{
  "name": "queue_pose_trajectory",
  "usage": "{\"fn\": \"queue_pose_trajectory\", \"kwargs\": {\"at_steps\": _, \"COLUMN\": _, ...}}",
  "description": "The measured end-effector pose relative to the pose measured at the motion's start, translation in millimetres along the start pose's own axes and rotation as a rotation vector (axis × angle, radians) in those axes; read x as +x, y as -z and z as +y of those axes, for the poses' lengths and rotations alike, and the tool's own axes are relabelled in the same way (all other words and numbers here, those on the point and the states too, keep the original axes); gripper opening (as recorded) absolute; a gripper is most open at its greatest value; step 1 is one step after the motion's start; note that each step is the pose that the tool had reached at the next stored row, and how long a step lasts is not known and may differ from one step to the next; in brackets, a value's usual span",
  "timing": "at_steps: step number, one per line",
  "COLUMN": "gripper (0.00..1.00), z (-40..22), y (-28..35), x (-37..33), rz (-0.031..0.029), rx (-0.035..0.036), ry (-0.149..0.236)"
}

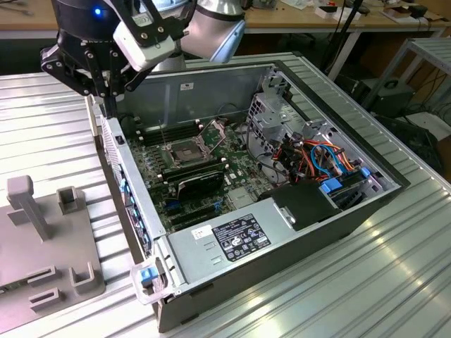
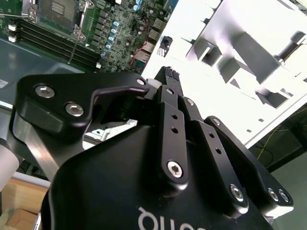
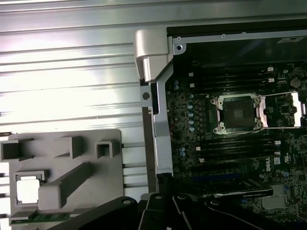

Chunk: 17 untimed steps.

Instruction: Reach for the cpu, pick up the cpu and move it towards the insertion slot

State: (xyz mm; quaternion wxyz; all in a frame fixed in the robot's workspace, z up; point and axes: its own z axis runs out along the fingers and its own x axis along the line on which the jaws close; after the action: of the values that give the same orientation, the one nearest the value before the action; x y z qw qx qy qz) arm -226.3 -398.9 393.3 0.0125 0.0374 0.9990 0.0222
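Table (image 3: 72, 72) separates cpu (image 3: 28, 189) from gripper (image 3: 163, 180) above case edge (image 3: 160, 120).

Bright light; glare whitens the ribbed table (image 3: 72, 72) (both wrist views); case (image 3: 230, 50) interior dim.

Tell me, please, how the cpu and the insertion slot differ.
The cpu is a pale, bright square; the insertion slot has a dark centre in a silvery frame. The cpu lies in the grey holder outside the case; the insertion slot sits on the motherboard inside. Both are square.
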Motion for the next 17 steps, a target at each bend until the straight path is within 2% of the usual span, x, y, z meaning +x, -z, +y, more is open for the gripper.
{"fn": "queue_pose_trajectory", "kwargs": {"at_steps": 6, "gripper": 0.11, "z": -0.8, "y": 0.3, "x": 10.9, "rz": 0.0000, "rx": 0.0000, "ry": 0.000}}
{"fn": "queue_pose_trajectory", "kwargs": {"at_steps": 8, "gripper": 0.11, "z": -1.4, "y": 0.5, "x": 18.5, "rz": 0.0000, "rx": -0.0001, "ry": 0.000}}
{"fn": "queue_pose_trajectory", "kwargs": {"at_steps": 12, "gripper": 0.11, "z": -2.1, "y": 0.7, "x": 28.2, "rz": 0.0000, "rx": -0.0001, "ry": 0.000}}
{"fn": "queue_pose_trajectory", "kwargs": {"at_steps": 17, "gripper": 0.11, "z": -2.7, "y": 1.0, "x": 36.2, "rz": 0.0000, "rx": 0.0000, "ry": 0.000}}
